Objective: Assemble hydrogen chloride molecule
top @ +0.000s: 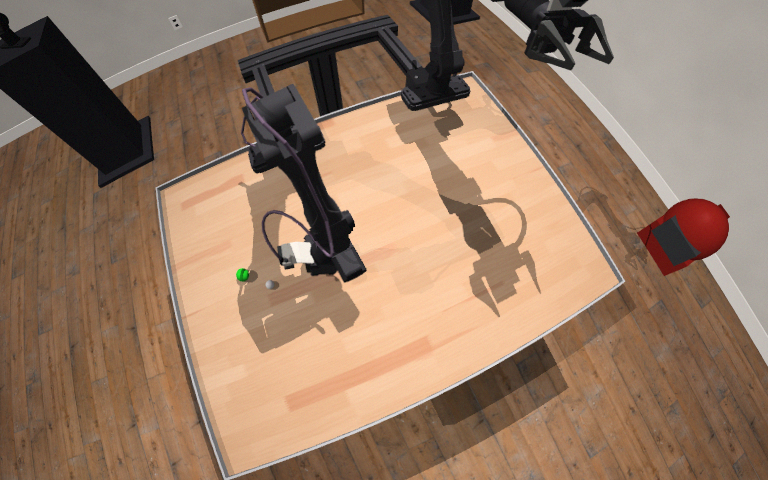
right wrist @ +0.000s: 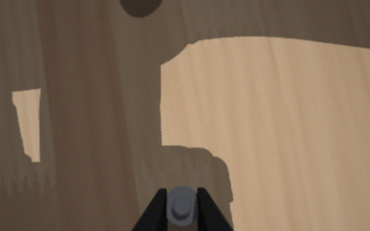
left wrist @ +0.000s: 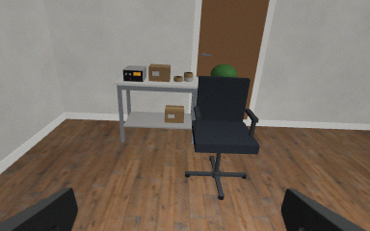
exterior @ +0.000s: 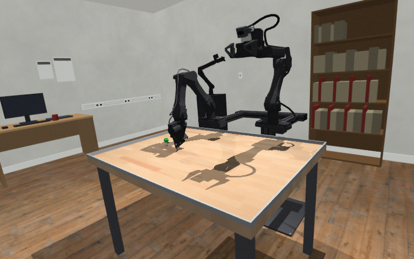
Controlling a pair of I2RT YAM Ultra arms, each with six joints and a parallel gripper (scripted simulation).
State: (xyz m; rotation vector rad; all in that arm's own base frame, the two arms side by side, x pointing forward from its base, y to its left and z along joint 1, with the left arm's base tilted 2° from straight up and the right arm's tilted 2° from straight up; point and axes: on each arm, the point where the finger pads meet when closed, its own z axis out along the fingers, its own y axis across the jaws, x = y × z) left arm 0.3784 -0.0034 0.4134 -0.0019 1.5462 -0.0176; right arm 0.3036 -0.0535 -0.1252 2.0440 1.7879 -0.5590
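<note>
My right gripper (right wrist: 182, 198) (exterior: 177, 148) is shut on a grey peg (right wrist: 181, 208), seen end-on between its fingertips in the right wrist view. It points down over the table, beside the two balls; its exact height is hard to tell. The green ball (top: 242, 274) (exterior: 166, 140) rests near the table's left edge in the top view. The white ball (top: 271, 284) (exterior: 166, 144), grey in the arm's shadow, lies close by, apart from the green one. No peg is visible on either ball. My left gripper (top: 590, 63) (exterior: 238, 50) (left wrist: 179, 198) is open and empty, high above the table.
A raised grey rim runs round the wooden table (top: 364, 356) (exterior: 241, 195). The right arm's forearm and cable loop (top: 264, 224) hang close to the balls. Arm shadows fall across the table. The left wrist view shows only the room, with an office chair (left wrist: 223, 111).
</note>
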